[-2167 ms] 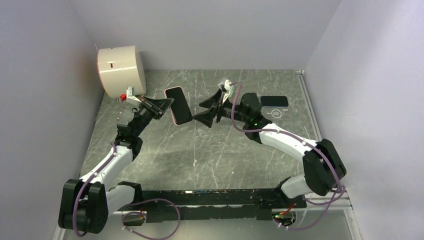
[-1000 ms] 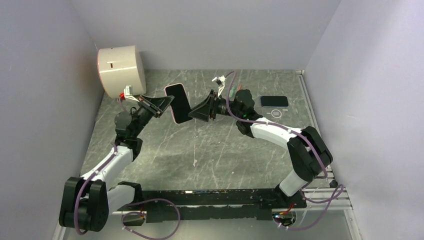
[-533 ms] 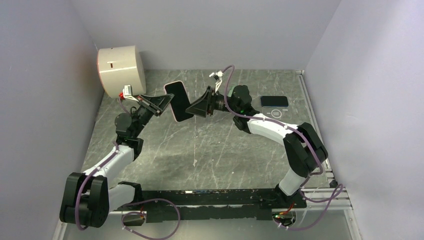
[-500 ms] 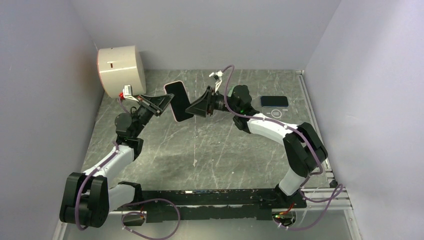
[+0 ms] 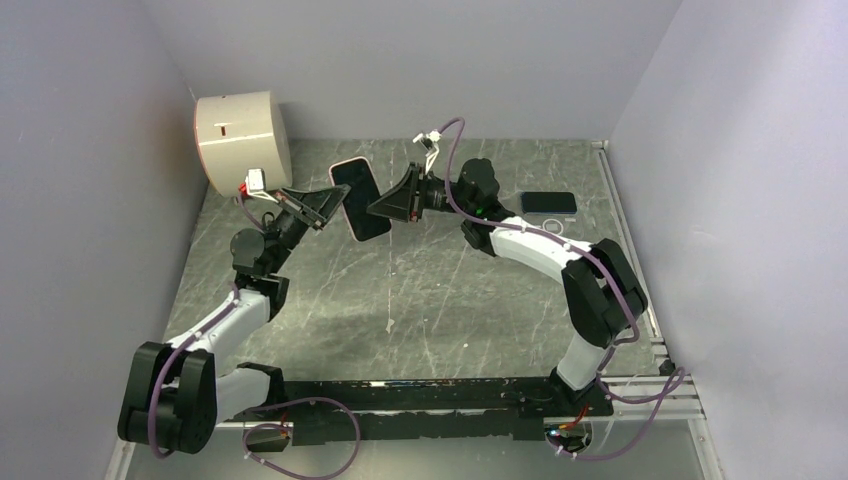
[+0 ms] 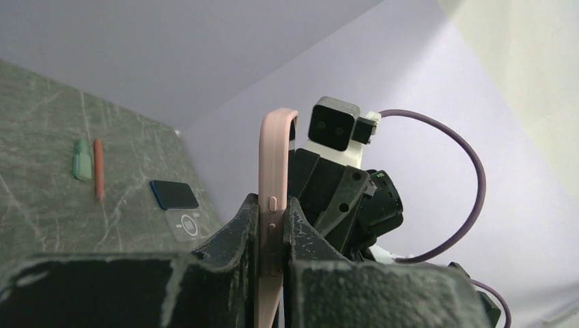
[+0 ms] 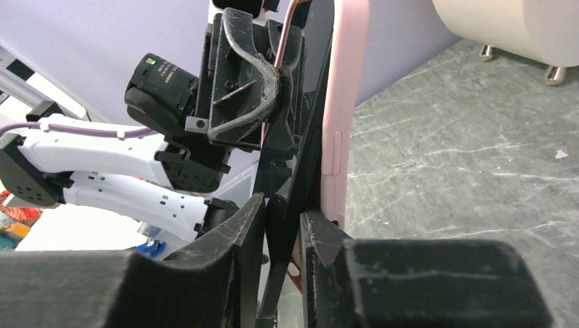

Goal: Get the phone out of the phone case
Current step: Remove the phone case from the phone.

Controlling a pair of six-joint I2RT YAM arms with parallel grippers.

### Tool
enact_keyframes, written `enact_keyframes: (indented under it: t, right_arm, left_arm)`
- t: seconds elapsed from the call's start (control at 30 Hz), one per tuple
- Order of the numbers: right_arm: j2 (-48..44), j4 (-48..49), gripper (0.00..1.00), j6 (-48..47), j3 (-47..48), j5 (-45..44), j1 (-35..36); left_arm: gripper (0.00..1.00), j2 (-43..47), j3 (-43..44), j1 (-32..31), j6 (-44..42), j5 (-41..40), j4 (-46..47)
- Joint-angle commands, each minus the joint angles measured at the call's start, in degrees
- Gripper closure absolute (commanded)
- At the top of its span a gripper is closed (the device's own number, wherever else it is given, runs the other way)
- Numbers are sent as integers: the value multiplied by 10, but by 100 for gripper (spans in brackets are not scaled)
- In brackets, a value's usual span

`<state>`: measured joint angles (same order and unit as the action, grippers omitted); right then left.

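Observation:
The phone [image 5: 361,200], dark-faced, sits in a pink phone case [image 5: 345,162] and is held upright in the air above the back of the table. My left gripper [image 5: 335,205] is shut on its left edge; in the left wrist view the case [image 6: 276,157] stands pinched between the left gripper [image 6: 272,212] fingers. My right gripper [image 5: 378,207] meets it from the right. In the right wrist view the right gripper [image 7: 281,208] is shut on the phone's dark slab [image 7: 300,157], which stands a little apart from the pink case [image 7: 345,102] there.
A white drum-shaped device [image 5: 243,140] stands at the back left, close behind the left gripper. A second dark phone [image 5: 548,202] and a grey card [image 5: 552,226] lie at the back right. A green cap [image 6: 82,160] and an orange pen [image 6: 99,178] lie to their left.
My right arm swung left to the phone's right edge and its jaws narrowed onto it. The left gripper raised the phone slightly toward the back.

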<state>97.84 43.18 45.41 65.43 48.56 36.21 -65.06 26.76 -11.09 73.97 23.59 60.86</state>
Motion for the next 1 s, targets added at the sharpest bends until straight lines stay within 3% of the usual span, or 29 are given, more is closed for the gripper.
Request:
enact_keyframes:
  t: [0.0,0.17,0.3,0.67,0.97]
  right_arm:
    - [-2,55,81,-8,53,10,15]
    - [-12,39,100,-20,41,2,13]
    - [-18,36,100,-20,35,1,9]
    - [-34,15,100,-22,27,3,1]
    - [-40,11,100,-12,20,-1,-13]
  left_arm:
    - [97,-11,16,-28,-14,67,6]
    - [97,10,19,-28,-53,61,-51]
    - [97,27,20,-28,-79,48,-87]
    - [71,56,23,-26,-137,42,-141]
    - [51,126,32,-20,-226,16,-247]
